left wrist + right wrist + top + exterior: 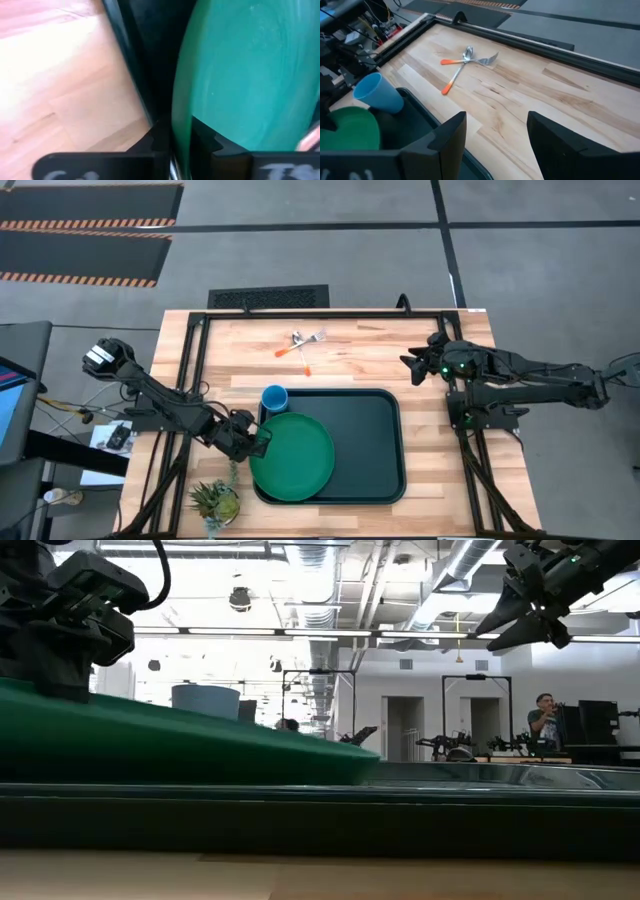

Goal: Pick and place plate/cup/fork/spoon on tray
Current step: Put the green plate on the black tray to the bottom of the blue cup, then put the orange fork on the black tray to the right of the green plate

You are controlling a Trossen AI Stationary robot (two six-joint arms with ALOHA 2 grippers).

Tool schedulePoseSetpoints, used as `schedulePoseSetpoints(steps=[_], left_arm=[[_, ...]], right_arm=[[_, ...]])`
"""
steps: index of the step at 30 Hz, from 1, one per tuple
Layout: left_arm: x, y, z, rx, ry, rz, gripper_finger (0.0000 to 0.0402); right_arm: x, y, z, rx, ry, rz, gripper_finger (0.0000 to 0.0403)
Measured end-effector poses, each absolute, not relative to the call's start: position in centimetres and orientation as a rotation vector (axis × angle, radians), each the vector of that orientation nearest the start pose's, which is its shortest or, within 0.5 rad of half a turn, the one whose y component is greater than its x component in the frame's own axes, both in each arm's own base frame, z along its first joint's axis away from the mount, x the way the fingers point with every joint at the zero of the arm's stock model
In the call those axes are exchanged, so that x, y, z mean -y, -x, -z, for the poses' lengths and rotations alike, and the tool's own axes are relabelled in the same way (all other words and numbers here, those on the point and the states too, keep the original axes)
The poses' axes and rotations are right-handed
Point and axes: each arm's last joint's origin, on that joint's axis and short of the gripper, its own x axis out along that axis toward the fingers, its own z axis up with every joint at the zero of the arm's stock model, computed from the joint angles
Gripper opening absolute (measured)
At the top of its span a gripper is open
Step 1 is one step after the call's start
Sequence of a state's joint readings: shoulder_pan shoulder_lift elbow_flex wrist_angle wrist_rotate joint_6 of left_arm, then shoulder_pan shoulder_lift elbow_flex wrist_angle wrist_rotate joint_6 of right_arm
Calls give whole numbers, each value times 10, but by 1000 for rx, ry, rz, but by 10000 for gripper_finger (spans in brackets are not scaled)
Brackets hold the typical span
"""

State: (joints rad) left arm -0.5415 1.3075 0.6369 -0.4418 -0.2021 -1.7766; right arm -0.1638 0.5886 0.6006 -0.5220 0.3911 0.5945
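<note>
At the tray's (385, 442) left edge the left hand (258, 442) pinches the plate's (295, 458) rim; the left wrist view shows one finger (156, 140) on each side of the rim, pressed on it. Plate sits over the tray's left half and looks tilted: in the low view its green face slopes down toward the tray middle, gripped side higher. Likely step: setting the plate down on the tray.

To do it well, lower the gripped edge until the plate lies flat on the tray floor, then spread the fingers and back off away from the tray, low and straight, so the rim does not catch. In the high view the plate's left edge overhangs or covers the tray's left rim; can't tell if it rests on it. Pushing it a bit toward the tray middle before release would stop it rocking on the rim.

The cup (274, 397) stands at the tray's top-left corner, just beside the plate's top edge; whether it is inside the tray or on the rim is unclear. Keep the plate from nudging it.

The fork (482, 60) and spoon (458, 72) lie crossed on the worktop (370, 345), beyond the tray's far side, well apart from it, not yet placed.

The right hand (415, 366) hovers above the worktop off the tray's top-right corner, fingers spread, holding nothing. A potted plant (214, 501) sits off the tray's bottom-left corner, near the left arm's retreat path.
</note>
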Motion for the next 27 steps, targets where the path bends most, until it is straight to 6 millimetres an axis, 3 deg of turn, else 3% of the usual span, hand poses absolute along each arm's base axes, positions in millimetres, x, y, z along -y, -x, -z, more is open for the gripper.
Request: schedulePoseSetpoints(steps=[14,27], left_arm=[[110,-195,-167,-928,1154,-635,176],[104,-199,-168,-923,1102,-618,247]], right_arm=[[32,-124,-267,-339,-507,677,233],[32,-124,-267,-339,-507,677,233]])
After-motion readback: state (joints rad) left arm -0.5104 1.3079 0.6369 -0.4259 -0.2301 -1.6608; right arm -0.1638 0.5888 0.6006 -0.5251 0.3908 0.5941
